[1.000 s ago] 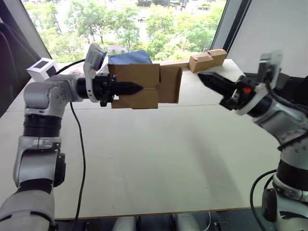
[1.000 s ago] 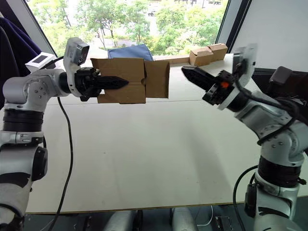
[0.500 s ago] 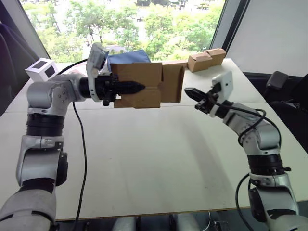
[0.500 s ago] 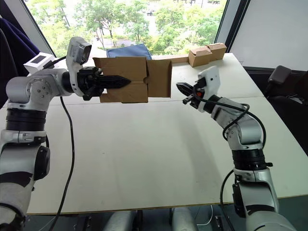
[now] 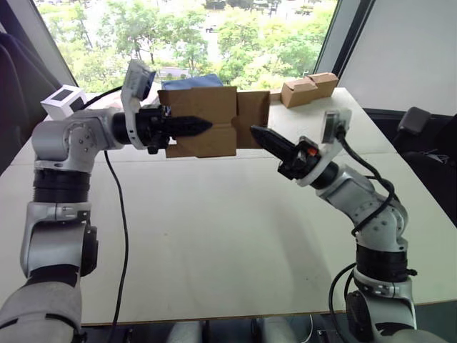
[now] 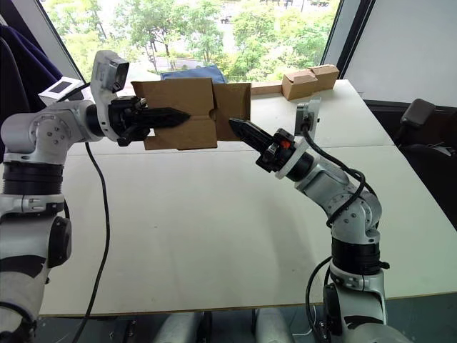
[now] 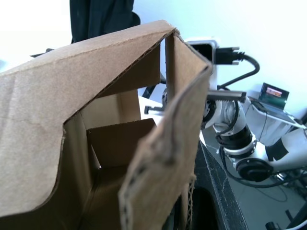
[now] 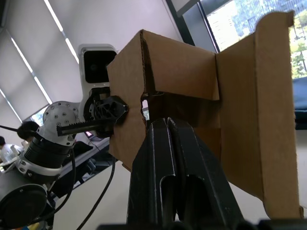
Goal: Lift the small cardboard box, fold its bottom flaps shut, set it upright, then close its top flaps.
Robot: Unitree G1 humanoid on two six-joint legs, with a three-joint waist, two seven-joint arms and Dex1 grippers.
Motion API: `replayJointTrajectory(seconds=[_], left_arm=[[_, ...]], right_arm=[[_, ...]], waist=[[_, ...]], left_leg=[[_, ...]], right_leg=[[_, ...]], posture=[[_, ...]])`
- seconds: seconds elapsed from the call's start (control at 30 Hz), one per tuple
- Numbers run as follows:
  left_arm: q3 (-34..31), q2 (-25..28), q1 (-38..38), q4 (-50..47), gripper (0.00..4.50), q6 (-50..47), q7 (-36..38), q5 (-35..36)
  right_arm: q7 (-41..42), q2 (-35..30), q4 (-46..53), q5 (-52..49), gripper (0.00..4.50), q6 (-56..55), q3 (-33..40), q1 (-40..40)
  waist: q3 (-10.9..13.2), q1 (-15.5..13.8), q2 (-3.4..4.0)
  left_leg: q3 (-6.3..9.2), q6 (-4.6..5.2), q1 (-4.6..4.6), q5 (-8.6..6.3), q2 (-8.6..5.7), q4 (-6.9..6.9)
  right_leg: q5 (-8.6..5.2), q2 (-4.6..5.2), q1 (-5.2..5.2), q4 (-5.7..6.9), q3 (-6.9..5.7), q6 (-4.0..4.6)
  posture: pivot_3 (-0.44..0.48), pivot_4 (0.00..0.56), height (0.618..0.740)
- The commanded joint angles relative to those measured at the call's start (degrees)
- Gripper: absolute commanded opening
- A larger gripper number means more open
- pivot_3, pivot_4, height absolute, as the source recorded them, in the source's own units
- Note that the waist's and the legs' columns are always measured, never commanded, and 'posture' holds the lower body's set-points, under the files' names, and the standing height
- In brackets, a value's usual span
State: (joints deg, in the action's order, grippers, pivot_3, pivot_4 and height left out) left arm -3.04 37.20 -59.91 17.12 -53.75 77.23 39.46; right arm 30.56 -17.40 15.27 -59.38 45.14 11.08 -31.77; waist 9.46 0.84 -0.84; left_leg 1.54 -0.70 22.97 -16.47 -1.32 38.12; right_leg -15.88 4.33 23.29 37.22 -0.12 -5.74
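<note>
Small cardboard box (image 5: 207,123) is lifted, clamped in your left hand (image 5: 191,127); your right hand (image 5: 261,135), fingers together, nears unfolded bottom flaps (image 5: 253,118).

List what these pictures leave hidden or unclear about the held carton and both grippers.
- Small cardboard box, eye views: its far side and inside are hidden by its own near wall.
- Right gripper, eye views: whether the tip touches the bottom flaps is unclear; they overlap.
- Left gripper, left wrist view: its fingers are partly hidden behind the cardboard.
- Top flaps: partly hidden behind the left gripper and the box.
</note>
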Motion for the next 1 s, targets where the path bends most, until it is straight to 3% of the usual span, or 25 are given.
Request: replayJointTrajectory(seconds=[0.03,0.27,0.4,0.57,0.7,1.0], left_arm=[[-1.46,0.59,-0.41,-2.02,0.0,-0.59,-0.03,1.53],[-1.78,1.08,-0.59,-1.76,0.0,-0.59,-0.05,1.24],[-1.82,1.09,-0.59,-1.66,0.0,-0.44,-0.1,1.27],[-1.49,0.29,-0.63,-1.7,0.0,-0.04,-0.18,1.18],[-1.38,-0.05,-0.52,-1.99,0.0,-0.07,-0.3,1.11],[-1.6,0.13,-0.14,-2.49,0.0,-0.49,-0.49,1.27]], right_arm=[[-1.52,1.25,1.96,-3.84,0.02,-0.65,2.09,-0.19],[-5.49,-2.45,1.84,-12.47,0.02,-1.12,10.46,0.95],[-6.89,-5.44,-2.62,-8.27,0.02,-4.07,12.67,0.49],[-5.43,-5.92,-10.11,9.41,0.02,-9.48,0.68,-2.73],[-2.71,-2.89,-11.81,12.86,0.02,-11.13,-3.66,-4.75],[-0.95,2.66,-4.47,-2.11,0.02,-5.29,1.51,-3.12]], waist=[[0.0,0.04,0.0],[0.0,-0.12,0.0],[0.0,-0.05,0.0],[-0.01,0.53,0.02],[-0.01,0.46,0.02],[-0.01,-0.12,0.02]], left_leg=[[0.0,0.0,0.0,0.0,0.0,0.0],[0.0,0.01,0.01,0.0,-0.02,0.0],[-0.01,0.01,0.0,-0.01,-0.02,0.0],[-0.09,0.02,-0.04,-0.01,0.05,-0.02],[-0.07,0.01,0.0,0.0,0.16,-0.08],[-0.01,-0.06,0.1,0.03,0.09,0.02]], right_leg=[[0.0,-0.01,0.0,0.0,0.0,0.0],[0.0,0.02,0.0,0.0,0.0,0.0],[0.0,0.02,0.0,-0.01,0.0,0.0],[0.0,-0.13,0.05,0.01,0.1,0.0],[-0.01,-0.25,0.14,0.04,0.13,0.01],[0.0,-0.14,0.11,0.05,0.1,0.01]], posture=[[0.0,0.15,0.74],[0.0,0.15,0.74],[0.0,0.15,0.74],[0.0,0.15,0.74],[0.0,0.15,0.74],[0.0,0.15,0.74]])
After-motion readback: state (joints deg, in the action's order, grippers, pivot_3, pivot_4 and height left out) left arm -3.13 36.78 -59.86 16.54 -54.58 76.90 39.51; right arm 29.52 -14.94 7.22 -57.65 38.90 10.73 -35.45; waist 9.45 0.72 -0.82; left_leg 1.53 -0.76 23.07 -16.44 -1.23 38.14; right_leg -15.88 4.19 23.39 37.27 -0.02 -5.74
